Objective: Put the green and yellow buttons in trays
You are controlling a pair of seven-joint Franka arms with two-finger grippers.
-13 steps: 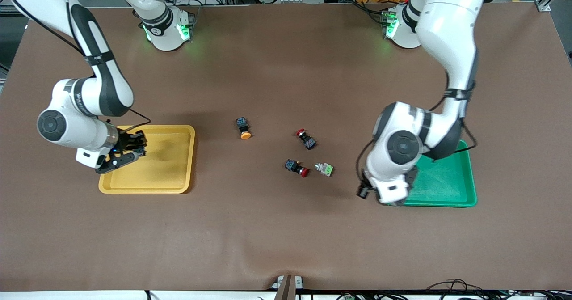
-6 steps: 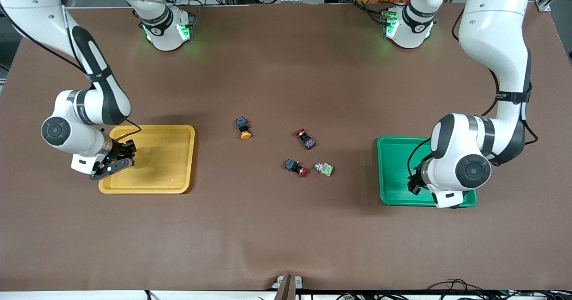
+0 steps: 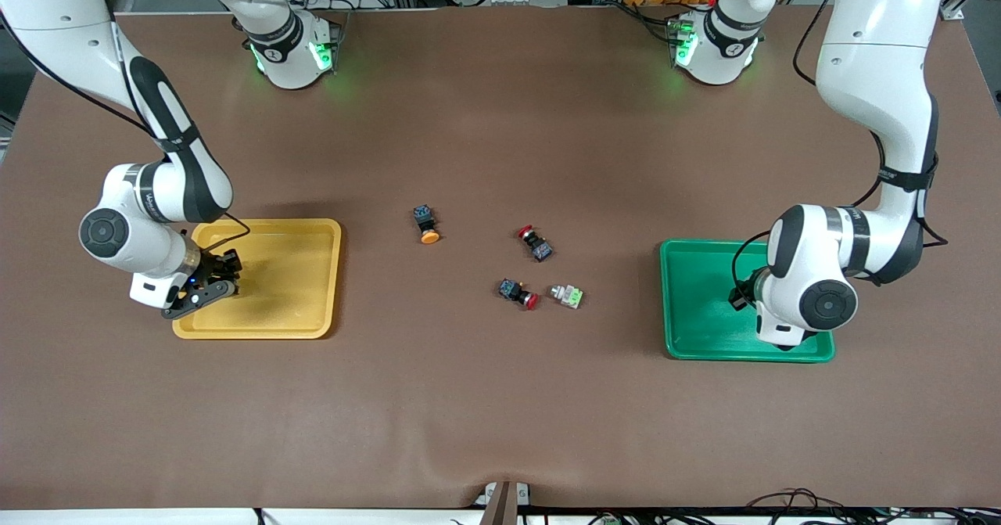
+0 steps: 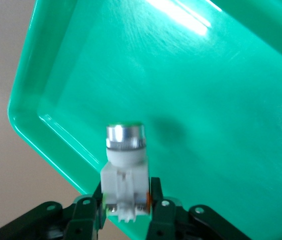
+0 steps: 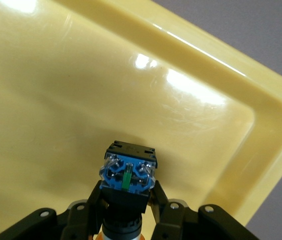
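Note:
My right gripper (image 3: 205,281) is over the yellow tray (image 3: 297,275), near its rim at the right arm's end. In the right wrist view it (image 5: 127,202) is shut on a black-bodied button (image 5: 127,172) with an orange-yellow cap, above the tray floor (image 5: 56,100). My left gripper (image 4: 126,207) is shut on a white-bodied button (image 4: 125,160) with a silver ring and green cap, over the green tray (image 4: 206,100). That tray (image 3: 704,298) lies under the left arm's wrist. A yellow-capped button (image 3: 426,225) and a pale green-faced button (image 3: 568,296) lie mid-table.
Two black switches with red caps (image 3: 536,243) (image 3: 520,293) lie mid-table, one right beside the pale green-faced button. Both trays hold nothing that I can see. Brown mat covers the table.
The left arm swung from the green tray's mid-table edge to over the tray. The right gripper shifted slightly toward the yellow tray's outer rim.

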